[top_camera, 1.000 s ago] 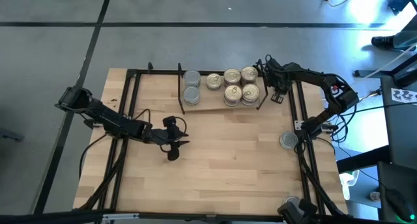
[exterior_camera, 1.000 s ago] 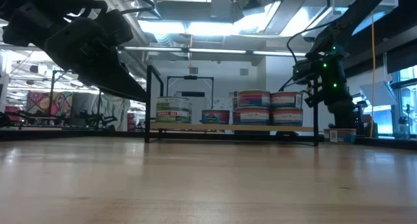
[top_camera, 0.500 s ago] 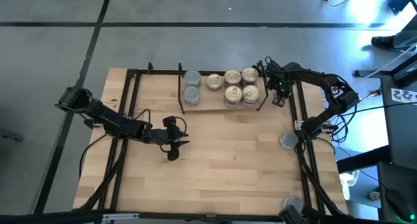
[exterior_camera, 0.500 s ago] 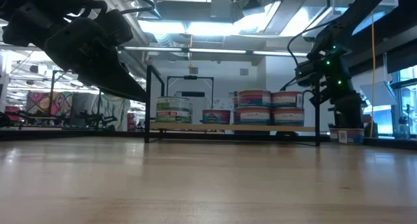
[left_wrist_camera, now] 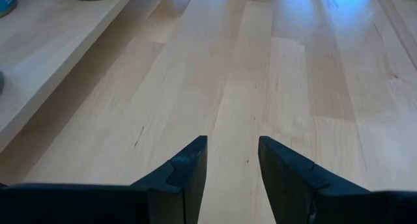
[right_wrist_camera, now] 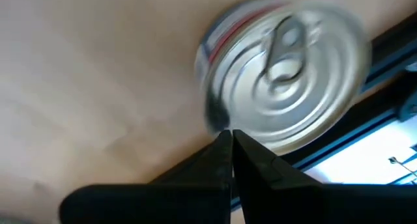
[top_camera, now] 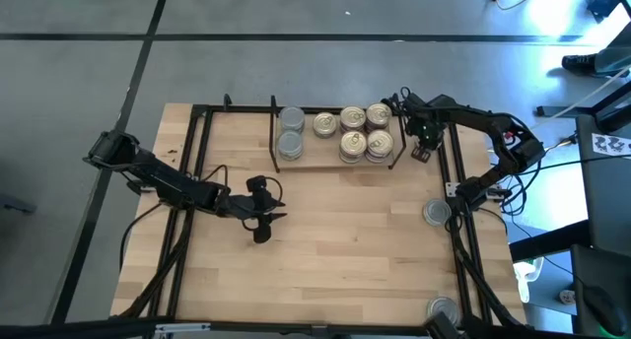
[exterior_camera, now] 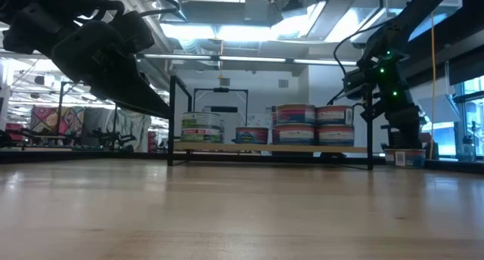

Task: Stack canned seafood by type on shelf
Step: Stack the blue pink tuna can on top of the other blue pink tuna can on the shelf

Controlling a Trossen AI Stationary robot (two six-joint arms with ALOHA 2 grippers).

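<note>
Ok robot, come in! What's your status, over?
Left gripper open, idle mid-table. Right gripper shut, empty, beside shelf. Three tins wait off-shelf. Nothing blocking.

- One shelf (top_camera: 333, 163) stood on the one table (top_camera: 335, 240).
- Seven tins showed their tops on the shelf, seen from above.
- Two of those tops were silver-grey (top_camera: 291, 117) (top_camera: 289, 142).
- Five were gold (top_camera: 323, 123) (top_camera: 352, 115) (top_camera: 377, 113) (top_camera: 353, 142) (top_camera: 379, 142).
- From table height, three stacks looked two tins high and one tin (exterior_camera: 252, 135) stood single; the full count on the shelf could not be told.
- Three more tins (top_camera: 437, 213) (top_camera: 443, 307) lay off the shelf.
- Two arms (top_camera: 168, 186) (top_camera: 483, 122) were there.
</note>
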